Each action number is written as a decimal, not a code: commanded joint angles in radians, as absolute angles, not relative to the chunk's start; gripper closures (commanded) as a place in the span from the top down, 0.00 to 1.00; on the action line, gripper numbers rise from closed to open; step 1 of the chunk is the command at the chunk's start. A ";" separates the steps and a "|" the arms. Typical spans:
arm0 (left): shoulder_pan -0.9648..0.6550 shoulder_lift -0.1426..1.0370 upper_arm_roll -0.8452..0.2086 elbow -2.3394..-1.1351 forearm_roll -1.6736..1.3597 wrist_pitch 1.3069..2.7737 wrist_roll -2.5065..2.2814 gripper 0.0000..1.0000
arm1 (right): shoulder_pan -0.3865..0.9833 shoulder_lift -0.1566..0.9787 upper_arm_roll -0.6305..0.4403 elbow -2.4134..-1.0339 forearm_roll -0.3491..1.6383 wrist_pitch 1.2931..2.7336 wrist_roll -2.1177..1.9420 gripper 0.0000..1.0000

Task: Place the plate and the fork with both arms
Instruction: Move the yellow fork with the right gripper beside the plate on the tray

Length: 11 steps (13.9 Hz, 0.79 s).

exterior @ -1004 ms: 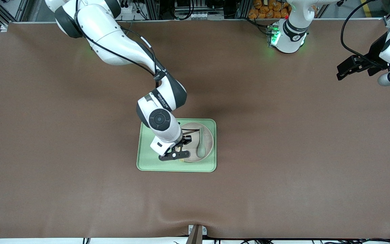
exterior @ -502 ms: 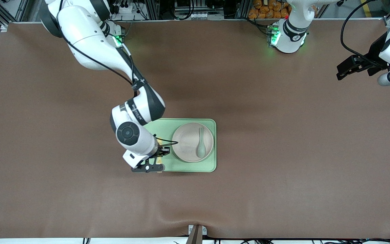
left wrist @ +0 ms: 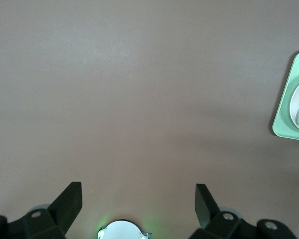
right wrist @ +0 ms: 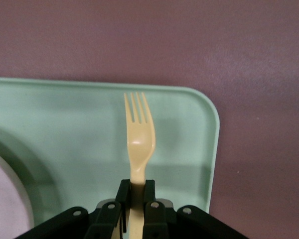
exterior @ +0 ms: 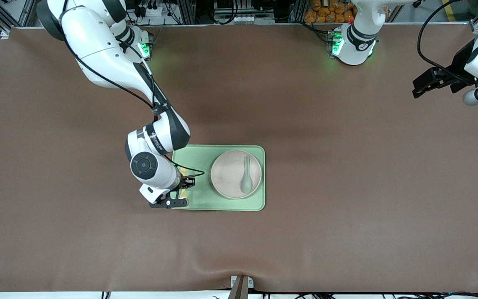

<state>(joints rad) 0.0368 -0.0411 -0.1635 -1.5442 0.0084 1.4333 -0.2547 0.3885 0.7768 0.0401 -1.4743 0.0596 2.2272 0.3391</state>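
The right gripper (right wrist: 135, 195) jaws are clenched on the pale yellow fork (right wrist: 138, 135), held over the green tray (exterior: 197, 155) at the right arm's end. The off-white plate (exterior: 230, 174), carrying a spoon (exterior: 246, 179), sits on the tray. The left gripper (left wrist: 138, 201) waits with jaws spread above the brown counter (exterior: 347, 187).

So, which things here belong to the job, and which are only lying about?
Job:
- plate, on the tray
- fork, in the right gripper, over the tray

Lying about:
- spoon, on the plate
- tray
- left gripper, open, waiting
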 commanded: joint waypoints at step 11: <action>0.049 -0.058 -0.169 -1.543 -0.008 1.417 -0.235 1.00 | 0.390 0.716 0.058 -1.574 0.100 2.251 0.339 1.00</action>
<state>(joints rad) 0.0369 -0.0411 -0.1629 -1.5442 0.0084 1.4325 -0.2546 0.3937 0.7590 0.0511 -1.5540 0.0788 2.3012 0.3402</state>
